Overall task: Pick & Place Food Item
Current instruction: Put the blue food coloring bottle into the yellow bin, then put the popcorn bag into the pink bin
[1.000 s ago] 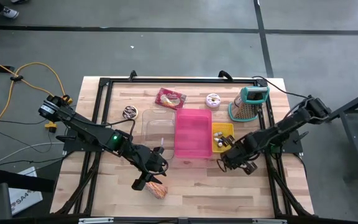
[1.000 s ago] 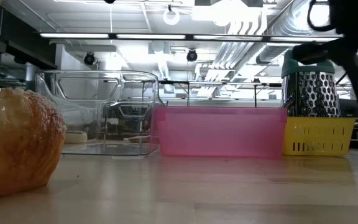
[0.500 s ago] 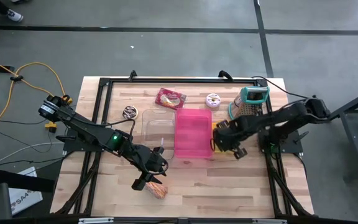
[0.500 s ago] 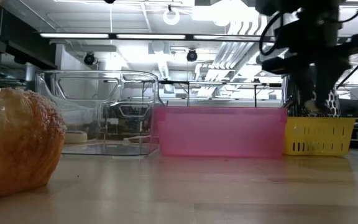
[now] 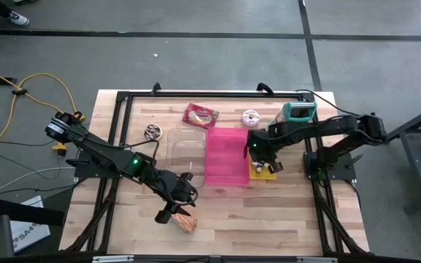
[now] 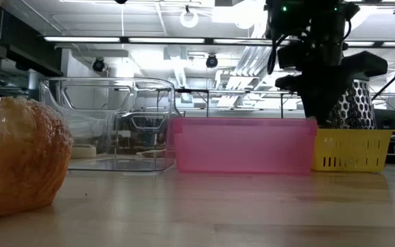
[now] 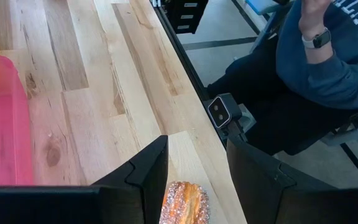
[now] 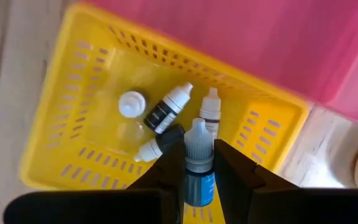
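Right wrist view alone shows the right claw (image 8: 197, 163) clamped on a small blue-labelled dropper bottle (image 8: 197, 163) above the yellow slotted basket (image 8: 73, 81). Left claw (image 7: 194, 180), fingers parted, hovers high above the sugary pastry (image 7: 184, 203) near the wooden bench (image 5: 269, 219) front edge.

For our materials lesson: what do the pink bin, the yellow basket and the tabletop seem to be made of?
Pink bin: likely plastic, translucent and frosted, with light glowing through its walls.
Yellow basket: probably molded plastic, slightly glossy, with walls pierced by even slots.
Tabletop: wood, most likely sealed planks, with visible grain, knots and seams between strips.
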`<state>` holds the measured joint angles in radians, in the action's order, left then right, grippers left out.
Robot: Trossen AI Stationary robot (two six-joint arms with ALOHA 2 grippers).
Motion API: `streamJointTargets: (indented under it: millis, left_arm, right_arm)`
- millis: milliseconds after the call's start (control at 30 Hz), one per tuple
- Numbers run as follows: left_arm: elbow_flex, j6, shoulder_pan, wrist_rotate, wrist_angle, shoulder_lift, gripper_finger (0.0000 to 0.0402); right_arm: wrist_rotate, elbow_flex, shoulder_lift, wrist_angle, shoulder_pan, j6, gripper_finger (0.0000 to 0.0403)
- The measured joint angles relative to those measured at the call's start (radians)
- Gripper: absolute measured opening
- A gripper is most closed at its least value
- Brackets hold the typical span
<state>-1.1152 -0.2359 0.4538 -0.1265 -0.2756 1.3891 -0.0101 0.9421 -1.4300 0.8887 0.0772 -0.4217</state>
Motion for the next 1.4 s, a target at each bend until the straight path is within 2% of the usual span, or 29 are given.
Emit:
streamJointTargets:
  millis: [500,800,1200,1400]
  left_arm:
    - [0.0,0.0,0.0,0.0,0.0,0.0,0.0159]
    - [0.0,0.0,0.0,0.0,0.0,0.0,0.0159]
    - [0.0,0.0,0.0,0.0,0.0,0.0,0.0159]
    - [0.0,0.0,0.0,0.0,0.0,0.0,0.0159]
  right_arm:
    - [-0.001,-0.109,-0.001,-0.111,0.002,0.003,0.0066]
    - [-0.001,-0.109,-0.001,-0.116,0.002,0.01,0.0097]
    - [0.01,-0.106,-0.001,-0.113,0.002,0.009,0.0097]
    - [0.036,-0.037,0.033,-0.04,0.002,0.005,0.0097]
